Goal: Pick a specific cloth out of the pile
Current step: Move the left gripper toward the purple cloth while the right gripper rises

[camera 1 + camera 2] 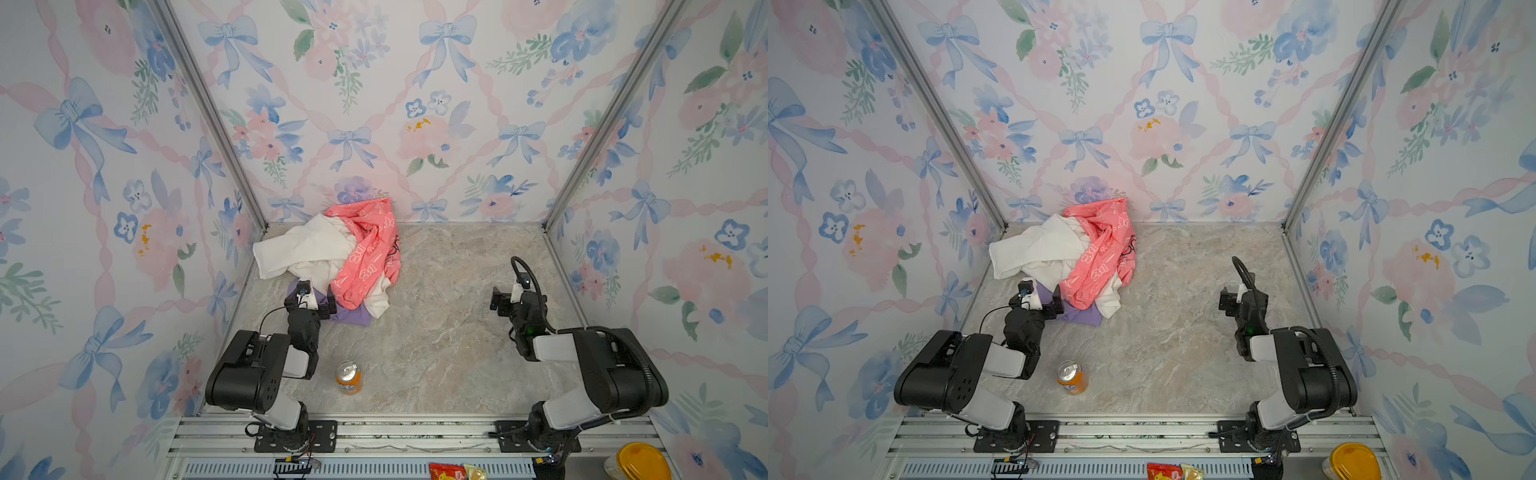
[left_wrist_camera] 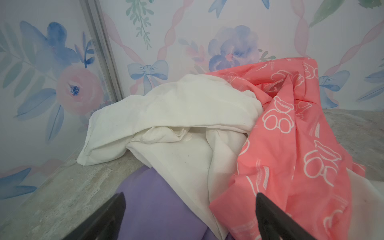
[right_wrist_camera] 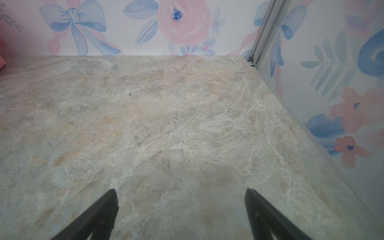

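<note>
While our left gripper (image 2: 190, 195) is gaping empty, we are aiming low for the cloth (image 2: 149, 199) at the pile (image 1: 332, 253)'s six o'clock.

- The black-and-grey left arm (image 1: 257, 374) is stretched forward and low; its black left claw (image 2: 189, 196) is held with the jaws spread wide, nothing gripped.
- The black-and-grey right arm (image 1: 602, 365) is reached forward and low; its black right claw (image 3: 180, 190) is pointed forward, jaws likewise spread wide and empty.

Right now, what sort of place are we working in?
Likely a lab test booth, not a real room: wallpapered panels between aluminium posts, a marble-look tabletop, and arm mounts on a front rail.
</note>
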Robot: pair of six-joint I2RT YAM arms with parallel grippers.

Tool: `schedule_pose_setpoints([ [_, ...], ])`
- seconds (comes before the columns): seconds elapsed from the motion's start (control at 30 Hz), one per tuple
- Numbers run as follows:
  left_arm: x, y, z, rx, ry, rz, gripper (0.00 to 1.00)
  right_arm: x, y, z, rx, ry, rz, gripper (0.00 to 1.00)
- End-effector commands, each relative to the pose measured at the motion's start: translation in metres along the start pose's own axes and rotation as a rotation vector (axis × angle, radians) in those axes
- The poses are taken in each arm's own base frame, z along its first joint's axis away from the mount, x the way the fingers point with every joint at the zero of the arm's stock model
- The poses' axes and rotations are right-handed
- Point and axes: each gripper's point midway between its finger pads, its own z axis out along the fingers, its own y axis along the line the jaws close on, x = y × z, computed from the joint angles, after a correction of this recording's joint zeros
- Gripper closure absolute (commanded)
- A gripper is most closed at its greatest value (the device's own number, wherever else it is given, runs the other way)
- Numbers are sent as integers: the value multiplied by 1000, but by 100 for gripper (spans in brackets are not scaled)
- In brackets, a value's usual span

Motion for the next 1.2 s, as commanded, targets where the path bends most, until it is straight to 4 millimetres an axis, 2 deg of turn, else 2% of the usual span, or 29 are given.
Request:
schedule_pose_setpoints([
  [0.0,1,1,-1,-5,-3,17,2,-12,-2,2,11,-38,4,3],
  [1.0,1,2,-1,-8,-3,14,2,-11,-2,2,22,-37,-5,3],
  [1.17,-2,4,-2,-40,-11,19,2,-21,3,-1,18,-26,-34,3],
])
